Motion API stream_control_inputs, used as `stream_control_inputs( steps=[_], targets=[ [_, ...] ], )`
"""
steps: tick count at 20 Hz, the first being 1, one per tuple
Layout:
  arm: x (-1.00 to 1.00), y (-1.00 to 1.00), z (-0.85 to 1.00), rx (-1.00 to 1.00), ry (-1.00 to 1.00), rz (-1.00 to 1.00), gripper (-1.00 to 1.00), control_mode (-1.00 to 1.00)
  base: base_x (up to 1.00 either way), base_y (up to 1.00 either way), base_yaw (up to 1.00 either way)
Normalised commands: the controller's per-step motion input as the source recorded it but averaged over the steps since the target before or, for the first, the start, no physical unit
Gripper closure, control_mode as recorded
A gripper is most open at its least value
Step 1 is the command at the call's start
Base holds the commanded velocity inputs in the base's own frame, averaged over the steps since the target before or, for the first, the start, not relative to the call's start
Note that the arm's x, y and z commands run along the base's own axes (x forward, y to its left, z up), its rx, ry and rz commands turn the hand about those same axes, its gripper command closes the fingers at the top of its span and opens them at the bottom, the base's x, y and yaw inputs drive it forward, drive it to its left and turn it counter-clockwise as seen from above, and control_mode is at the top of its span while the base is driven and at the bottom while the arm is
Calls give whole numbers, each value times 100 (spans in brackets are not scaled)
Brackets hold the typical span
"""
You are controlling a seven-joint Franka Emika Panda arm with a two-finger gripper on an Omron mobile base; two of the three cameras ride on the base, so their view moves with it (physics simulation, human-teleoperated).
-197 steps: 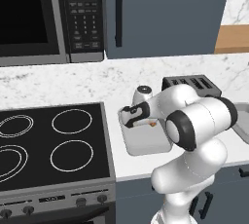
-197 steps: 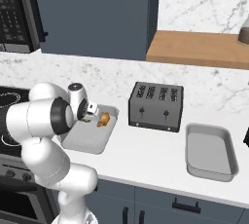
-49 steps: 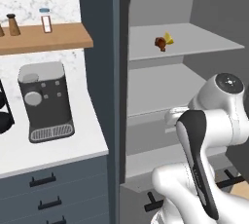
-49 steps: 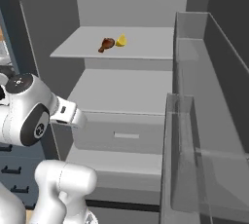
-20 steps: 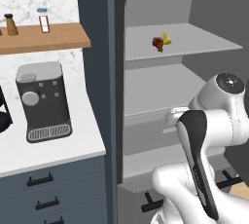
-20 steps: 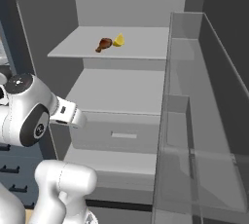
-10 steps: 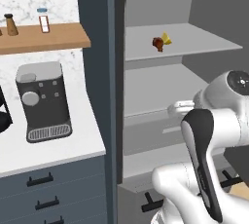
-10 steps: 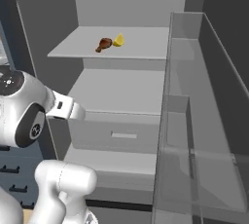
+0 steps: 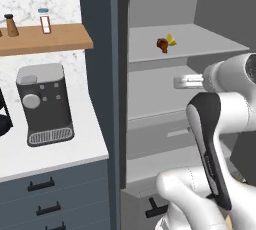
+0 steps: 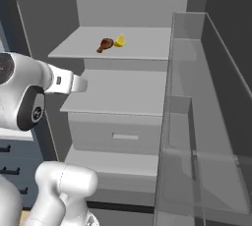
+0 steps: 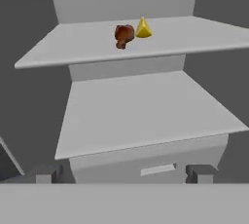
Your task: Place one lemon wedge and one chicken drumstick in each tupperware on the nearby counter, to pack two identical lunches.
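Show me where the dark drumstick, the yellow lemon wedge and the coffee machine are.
chicken drumstick (image 11: 124, 35): hand view, on its thick meaty end.
lemon wedge (image 11: 143, 28): hand view, on its yellow face.
coffee machine (image 9: 44, 103): left base view, on its front panel.

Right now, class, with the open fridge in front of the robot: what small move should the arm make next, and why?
Probably raise and extend the tool toward the upper shelf. Its fingers stand wide apart with nothing between them, and the dark chicken drumstick and yellow lemon wedge sit side by side there, above and beyond the tool, which points at the lower shelf.
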Motion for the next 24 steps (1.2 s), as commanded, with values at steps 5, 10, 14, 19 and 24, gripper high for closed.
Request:
stream_control_inputs(
  steps=[5, 10, 14, 19, 24],
  targets=[
    [67, -2, 52, -2, -5, 0, -100, -100, 0, 0, 0],
    [97, -11, 5, 0, 0, 0, -100, -100, 0, 0, 0],
    [86, -1, 1, 0, 0, -1, -100, -100, 0, 0, 0],
    [64, 0, 15, 0, 7, 0, -100, -100, 0, 0, 0],
    [75, 0, -4, 0, 5, 0, -100, -100, 0, 0, 0]
  ],
)
